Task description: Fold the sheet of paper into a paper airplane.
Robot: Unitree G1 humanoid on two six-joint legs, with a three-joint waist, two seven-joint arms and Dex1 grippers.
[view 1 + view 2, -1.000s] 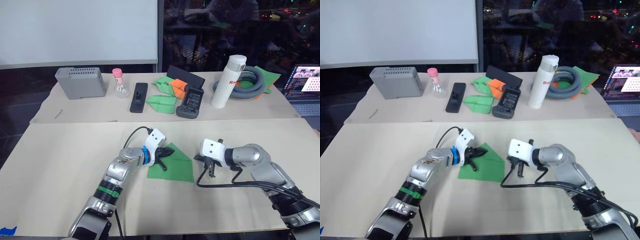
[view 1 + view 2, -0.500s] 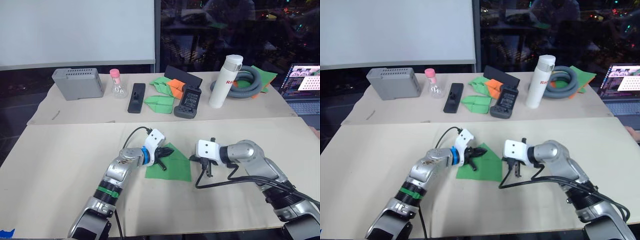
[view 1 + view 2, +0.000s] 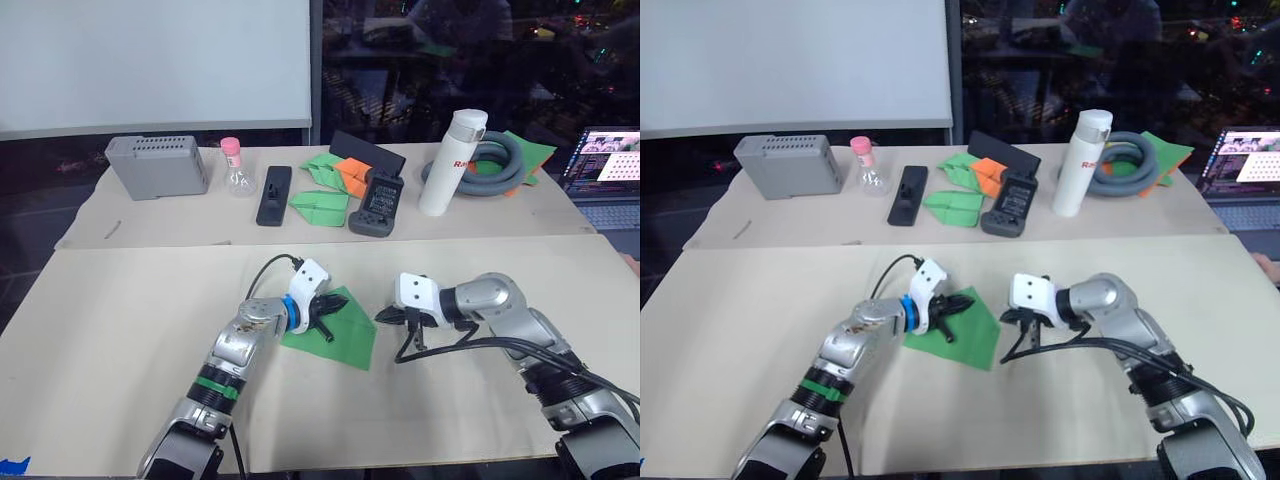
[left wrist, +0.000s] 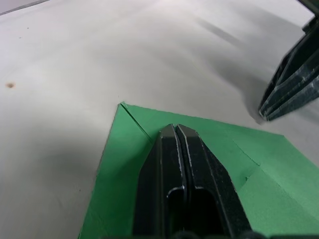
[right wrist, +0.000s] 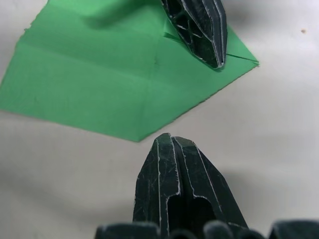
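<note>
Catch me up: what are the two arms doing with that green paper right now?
The left gripper, shut, rests its tips on the sheet of paper, near its pointed end. The right gripper, also shut, sits on the table just off the paper's edge, not touching it. The paper lies flat, with creases and a folded point, not yet an airplane.

We see the sheet of paper (image 3: 335,325) flat on the near surface (image 3: 120,330), the left tool (image 3: 325,312) on its 10 o'clock part. The right tool (image 3: 388,315) sits just off its 3 o'clock edge. At 12 o'clock, the far surface (image 3: 180,225) carries a box (image 3: 158,165), bottle (image 3: 452,148) and hose (image 3: 500,160).
</note>
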